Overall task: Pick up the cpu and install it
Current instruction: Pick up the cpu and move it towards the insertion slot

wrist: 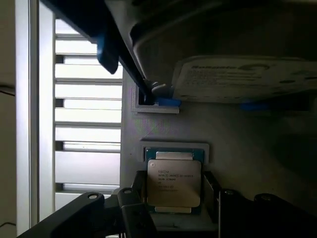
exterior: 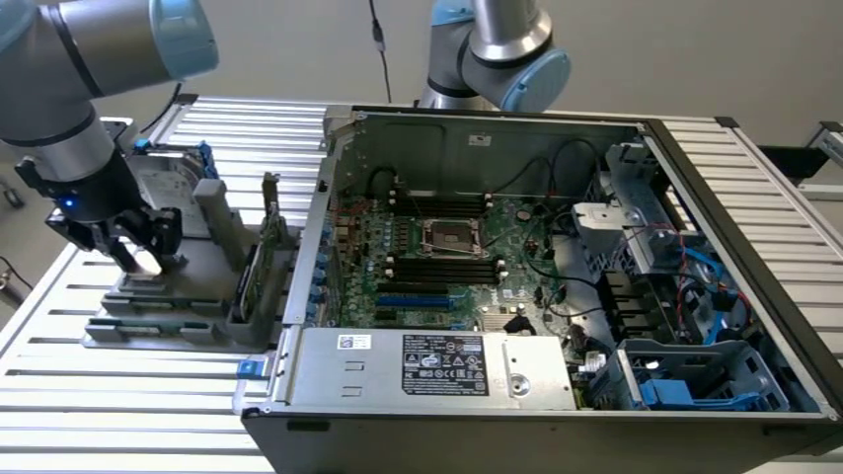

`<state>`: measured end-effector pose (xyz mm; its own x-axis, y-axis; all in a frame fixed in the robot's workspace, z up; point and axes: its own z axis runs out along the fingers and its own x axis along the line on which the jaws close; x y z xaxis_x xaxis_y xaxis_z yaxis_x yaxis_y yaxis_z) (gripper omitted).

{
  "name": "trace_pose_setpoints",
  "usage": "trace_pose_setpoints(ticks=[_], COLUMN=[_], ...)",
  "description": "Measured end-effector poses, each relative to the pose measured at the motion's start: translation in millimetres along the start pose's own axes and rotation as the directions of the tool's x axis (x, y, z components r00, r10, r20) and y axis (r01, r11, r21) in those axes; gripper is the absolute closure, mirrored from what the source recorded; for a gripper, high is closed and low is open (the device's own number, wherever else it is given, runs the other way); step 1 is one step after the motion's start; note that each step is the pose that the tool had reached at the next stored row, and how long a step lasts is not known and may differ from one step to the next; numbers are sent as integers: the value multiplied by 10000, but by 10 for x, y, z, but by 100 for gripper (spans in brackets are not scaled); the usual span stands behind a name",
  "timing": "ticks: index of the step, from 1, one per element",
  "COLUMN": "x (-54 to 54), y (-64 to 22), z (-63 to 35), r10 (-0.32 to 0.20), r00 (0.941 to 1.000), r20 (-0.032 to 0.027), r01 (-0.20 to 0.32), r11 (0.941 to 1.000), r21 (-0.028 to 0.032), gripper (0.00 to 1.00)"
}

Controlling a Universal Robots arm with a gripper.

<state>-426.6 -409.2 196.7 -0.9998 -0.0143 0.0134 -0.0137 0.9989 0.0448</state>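
now the jaws are open around the cpu (wrist: 174,182), in its grey holder (exterior: 172,296) on the counter (exterior: 79,395), beside the open computer case (exterior: 554,247).

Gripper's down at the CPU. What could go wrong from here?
1. The small silver-grey square cpu sits in a recessed grey plastic holder; a tilted lift by the gripper could jam it.
2. The dark metal-framed socket lies deep inside the open grey metal computer case; the arm could strike its walls.
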Motion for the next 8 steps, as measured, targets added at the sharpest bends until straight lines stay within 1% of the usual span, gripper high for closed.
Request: trace_pose_setpoints(ticks=[3,8], x=[2,4], y=[5,15], z=[-121,-348], r10=[0,-1], r00=[10000,10000], r20=[0,-1], r01=[0,1], r11=[10000,10000], r21=[-15,-17], gripper=[45,45])
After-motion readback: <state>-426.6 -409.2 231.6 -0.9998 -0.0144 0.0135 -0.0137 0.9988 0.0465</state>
